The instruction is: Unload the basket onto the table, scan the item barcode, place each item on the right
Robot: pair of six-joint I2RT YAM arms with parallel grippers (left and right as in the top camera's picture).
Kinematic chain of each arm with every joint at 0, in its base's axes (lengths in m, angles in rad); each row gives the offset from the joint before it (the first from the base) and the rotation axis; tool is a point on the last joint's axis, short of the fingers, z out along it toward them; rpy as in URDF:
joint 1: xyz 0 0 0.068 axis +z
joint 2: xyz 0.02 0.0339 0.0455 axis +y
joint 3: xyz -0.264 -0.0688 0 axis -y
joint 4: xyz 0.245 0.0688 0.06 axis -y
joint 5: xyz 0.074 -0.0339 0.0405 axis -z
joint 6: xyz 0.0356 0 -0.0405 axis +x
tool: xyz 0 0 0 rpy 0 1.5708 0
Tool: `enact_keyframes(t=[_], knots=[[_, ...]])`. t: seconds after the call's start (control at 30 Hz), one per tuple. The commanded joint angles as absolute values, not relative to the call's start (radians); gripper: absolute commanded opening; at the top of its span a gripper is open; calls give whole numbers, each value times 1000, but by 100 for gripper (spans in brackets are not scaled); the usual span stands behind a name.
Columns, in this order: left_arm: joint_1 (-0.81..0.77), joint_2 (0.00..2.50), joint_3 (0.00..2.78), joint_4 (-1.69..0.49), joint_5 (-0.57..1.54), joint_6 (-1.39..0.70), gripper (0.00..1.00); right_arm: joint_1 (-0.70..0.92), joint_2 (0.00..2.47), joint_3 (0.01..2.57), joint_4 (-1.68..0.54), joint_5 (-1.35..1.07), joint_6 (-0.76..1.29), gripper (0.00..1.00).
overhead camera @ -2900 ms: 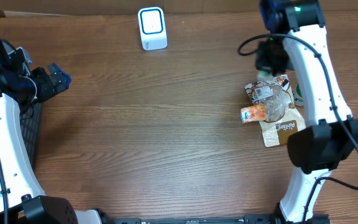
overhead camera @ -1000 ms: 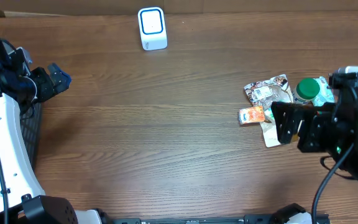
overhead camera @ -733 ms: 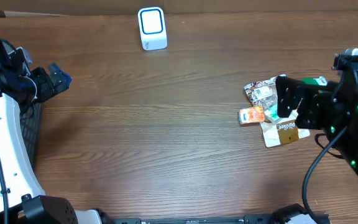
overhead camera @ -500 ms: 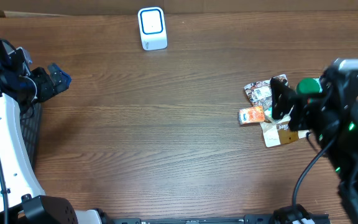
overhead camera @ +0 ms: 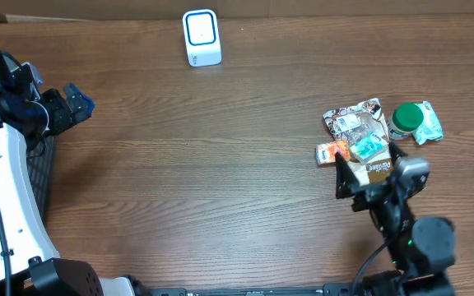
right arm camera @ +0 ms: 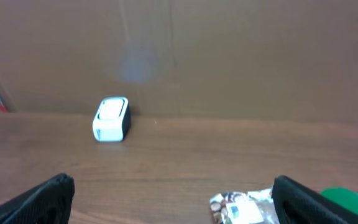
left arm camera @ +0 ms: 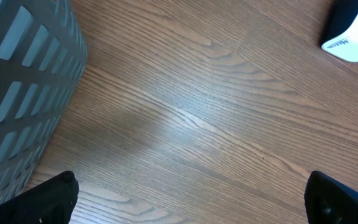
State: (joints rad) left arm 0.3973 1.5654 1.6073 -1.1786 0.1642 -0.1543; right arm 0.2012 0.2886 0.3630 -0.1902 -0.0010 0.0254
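The white and blue barcode scanner (overhead camera: 202,37) stands at the back of the table, and shows small in the right wrist view (right arm camera: 111,118). The items lie in a pile at the right: a printed snack pouch (overhead camera: 352,120), an orange packet (overhead camera: 332,151), a teal packet (overhead camera: 369,146), a brown pouch (overhead camera: 377,172) and a green-lidded tub (overhead camera: 405,120). My right gripper (overhead camera: 370,174) hangs open at the pile's front edge, facing the back wall, with nothing held (right arm camera: 179,208). The left gripper (overhead camera: 76,104) is open and empty at the far left (left arm camera: 191,208).
A grey slatted basket (left arm camera: 17,93) sits beside the left gripper, its dark edge showing in the overhead view (overhead camera: 44,173). A brown cardboard wall (right arm camera: 229,56) closes off the back of the table. The wooden tabletop (overhead camera: 220,164) stretches between scanner and pile.
The right arm has swung from the back of the table, across the pile, down to the pile's front edge. Its jaws have opened. The left arm has not moved.
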Motion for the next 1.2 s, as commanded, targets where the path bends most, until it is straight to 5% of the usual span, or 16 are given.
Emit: enact_keyframes(t=[0.0,0.27,1.17], knots=[[398,1566,1625,-1177,173,-164,100,194,178,215,-89,-31,18,100],[398,1566,1625,-1177,173,-165,100,194,6,6,21,-57,29,100],[398,1566,1625,-1177,173,-165,100,103,2,8,-77,-84,104,100]])
